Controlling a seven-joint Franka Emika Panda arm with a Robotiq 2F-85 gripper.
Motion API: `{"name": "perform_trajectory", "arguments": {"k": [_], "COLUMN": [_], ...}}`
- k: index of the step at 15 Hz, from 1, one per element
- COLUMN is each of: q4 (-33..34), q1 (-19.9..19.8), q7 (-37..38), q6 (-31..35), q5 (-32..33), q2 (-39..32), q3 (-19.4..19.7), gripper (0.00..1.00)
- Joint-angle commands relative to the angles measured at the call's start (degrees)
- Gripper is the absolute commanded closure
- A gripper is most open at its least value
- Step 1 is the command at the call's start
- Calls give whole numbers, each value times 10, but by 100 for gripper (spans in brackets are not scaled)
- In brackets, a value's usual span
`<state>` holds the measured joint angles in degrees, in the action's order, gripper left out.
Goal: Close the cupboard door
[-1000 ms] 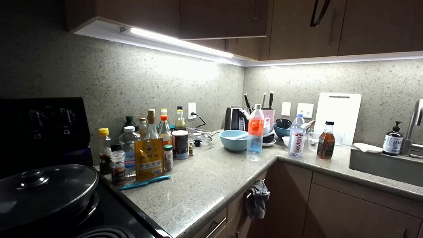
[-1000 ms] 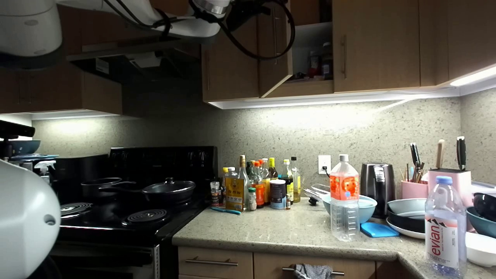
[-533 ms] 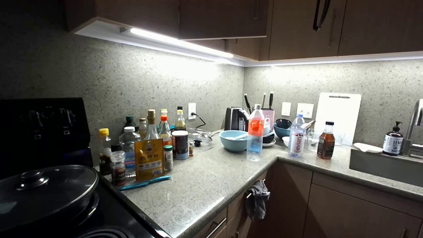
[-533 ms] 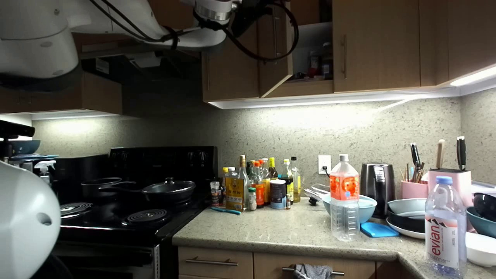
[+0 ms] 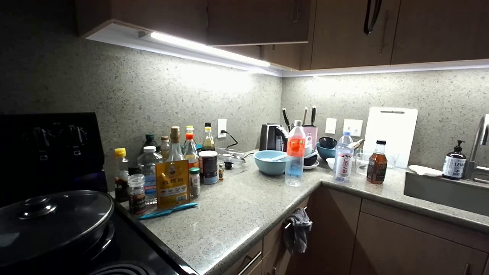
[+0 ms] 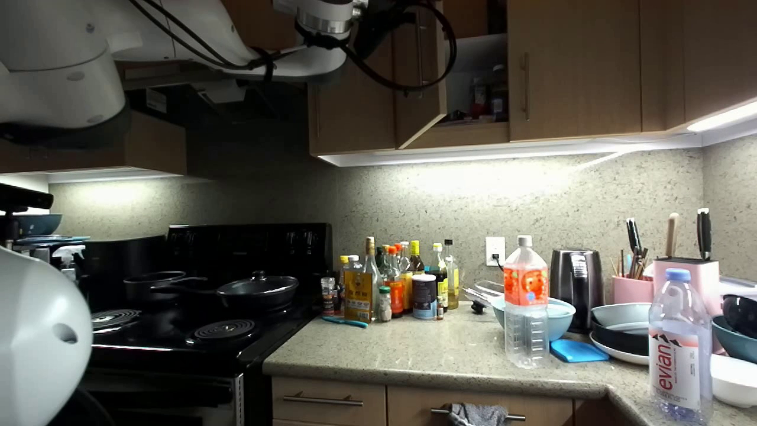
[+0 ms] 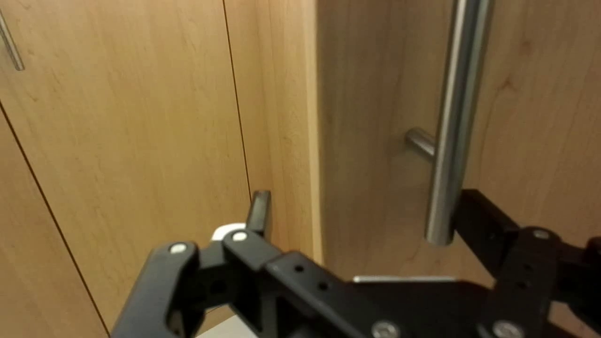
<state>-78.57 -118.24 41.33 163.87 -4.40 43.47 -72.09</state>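
Observation:
The cupboard door [image 6: 414, 115] is a plain wooden wall-cabinet panel standing ajar, with shelf contents showing beside it. It also shows as a dark panel in an exterior view [image 5: 258, 23]. In the wrist view the door [image 7: 375, 197] fills the right side, its free edge near the middle, with a steel bar handle [image 7: 453, 131]. My gripper [image 7: 368, 206] is open. The right fingertip is beside the handle's lower end; contact cannot be told. The left fingertip is out past the door's free edge. Nothing is held. In the exterior views the fingers are out of view or hidden.
The neighbouring closed door [image 6: 573, 71] is right of the opening. A cable loop [image 6: 408, 89] hangs from the wrist in front of the door. The range hood [image 6: 201, 89] is below the arm. Bottles [image 6: 402, 284] and a tall plastic bottle [image 6: 526, 307] stand on the counter [image 6: 414, 355].
In an exterior view, the arm has moved slightly right and its near links have come lower, mostly in the first half second. The cable loop shifted slightly. The door has not visibly moved.

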Motion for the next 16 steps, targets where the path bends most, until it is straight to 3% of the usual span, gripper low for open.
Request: {"name": "perform_trajectory", "arguments": {"k": [1, 2, 3, 4, 6, 11, 12, 16], "q4": [3, 8, 12, 17, 28, 59, 44, 55], "q1": [-7, -12, -17, -29, -48, -95, -75, -93], "q7": [-1, 3, 3, 7, 9, 11, -6, -5], "q6": [-3, -18, -30, -36, -47, -47, -42, -41], "q5": [-14, -15, -15, -14, -12, -18, -18, -23], "q2": [9, 11, 10, 16, 22, 39, 32, 42], "q3": [3, 1, -4, -6, -13, -23, -20, -22], "gripper": [0, 10, 26, 7, 2, 0, 0, 0]}}
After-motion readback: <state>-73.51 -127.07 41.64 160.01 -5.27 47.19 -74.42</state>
